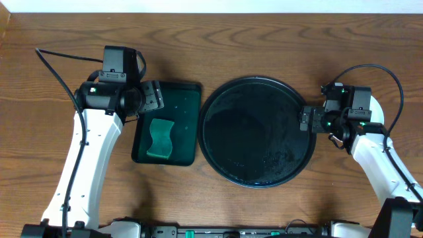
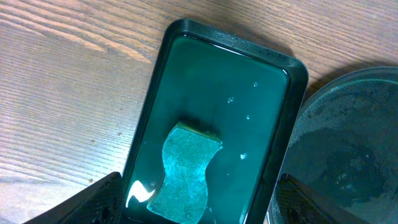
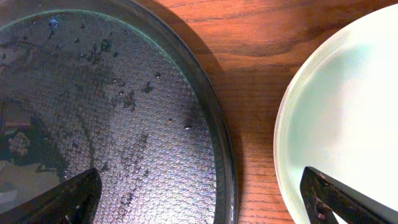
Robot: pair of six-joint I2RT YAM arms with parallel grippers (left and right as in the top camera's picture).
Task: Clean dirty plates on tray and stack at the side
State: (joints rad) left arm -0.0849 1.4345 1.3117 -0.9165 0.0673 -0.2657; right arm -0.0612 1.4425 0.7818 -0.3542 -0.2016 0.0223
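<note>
Wood-grain table (image 1: 231, 39) under everything; my right gripper (image 1: 307, 121) hangs with jaws spread wide and nothing between them, at the 3 o'clock rim of the black tray (image 1: 254, 132), whose floor is wet and speckled; further toward 3 o'clock a pale mint plate (image 3: 348, 112) lies on the wood, apart from that tray, mostly hidden overhead behind the wrist; my left gripper (image 1: 153, 98), open less wide and holding nothing, hovers over the dark green tray (image 2: 230, 40) at 9 o'clock, which holds shallow liquid and a green sponge (image 2: 186, 180); only the wrist view shows bubbles there.
</note>
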